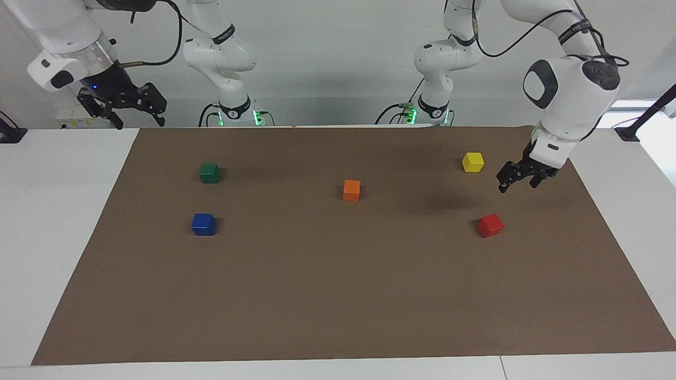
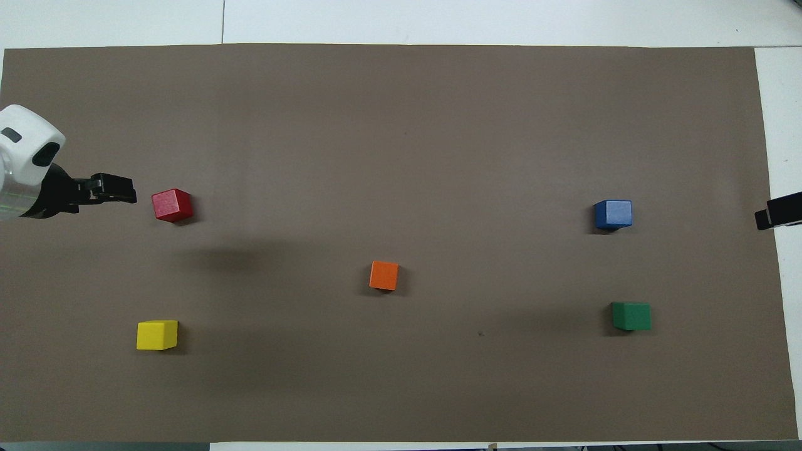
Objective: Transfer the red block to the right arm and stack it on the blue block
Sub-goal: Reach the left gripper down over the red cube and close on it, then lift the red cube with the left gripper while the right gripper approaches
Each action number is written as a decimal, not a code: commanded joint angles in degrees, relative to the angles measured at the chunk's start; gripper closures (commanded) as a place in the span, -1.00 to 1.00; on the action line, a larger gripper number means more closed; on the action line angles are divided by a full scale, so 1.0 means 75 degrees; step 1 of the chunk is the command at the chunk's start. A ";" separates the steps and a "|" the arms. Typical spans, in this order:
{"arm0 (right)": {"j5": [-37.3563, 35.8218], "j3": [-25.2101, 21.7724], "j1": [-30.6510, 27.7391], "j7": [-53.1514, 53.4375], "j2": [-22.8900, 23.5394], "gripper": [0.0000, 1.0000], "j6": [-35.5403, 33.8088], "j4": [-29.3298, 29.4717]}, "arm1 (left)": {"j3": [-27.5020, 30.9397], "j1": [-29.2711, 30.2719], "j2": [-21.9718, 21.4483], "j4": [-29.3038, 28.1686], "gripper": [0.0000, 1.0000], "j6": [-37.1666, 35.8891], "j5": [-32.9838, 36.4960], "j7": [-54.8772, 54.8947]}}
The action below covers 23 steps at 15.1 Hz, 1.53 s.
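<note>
The red block (image 1: 490, 225) (image 2: 172, 205) lies on the brown mat toward the left arm's end of the table. My left gripper (image 1: 517, 184) (image 2: 122, 191) hangs open in the air over the mat beside it, touching nothing. The blue block (image 1: 203, 224) (image 2: 613, 214) rests toward the right arm's end. The right gripper (image 1: 138, 122), with its small blue-violet light, waits open above the table's edge at that end. Only its tip (image 2: 777, 211) shows in the overhead view.
A yellow block (image 1: 472, 162) (image 2: 157, 334) sits nearer to the robots than the red one. An orange block (image 1: 351, 190) (image 2: 384, 275) lies mid-mat. A green block (image 1: 209, 172) (image 2: 631, 316) is nearer to the robots than the blue one. White table borders the mat (image 1: 338, 295).
</note>
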 commanded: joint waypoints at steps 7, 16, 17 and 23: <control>0.2741 0.0016 -0.0429 -0.0511 -0.0907 -1.00 0.0571 -0.2274 | 0.0006 -0.0067 0.1469 -0.0393 -1.00 0.2058 -0.0030 -0.1027; 0.5156 -0.0007 -0.1120 -0.1317 -0.1518 -1.00 0.0687 -0.3705 | 0.0018 -0.0196 0.1881 -0.0744 -0.68 0.2657 0.0146 -0.0971; 0.5249 0.0005 -0.1155 -0.1668 -0.1367 -1.00 0.0932 -0.3823 | 0.0018 -0.0231 0.1858 -0.0745 0.19 0.2541 0.0146 -0.1041; 0.6748 0.0110 -0.0981 -0.2422 -0.1177 -1.00 0.1448 -0.3789 | -0.0180 -0.0465 0.1261 0.0551 1.00 -0.0311 0.0052 -0.2209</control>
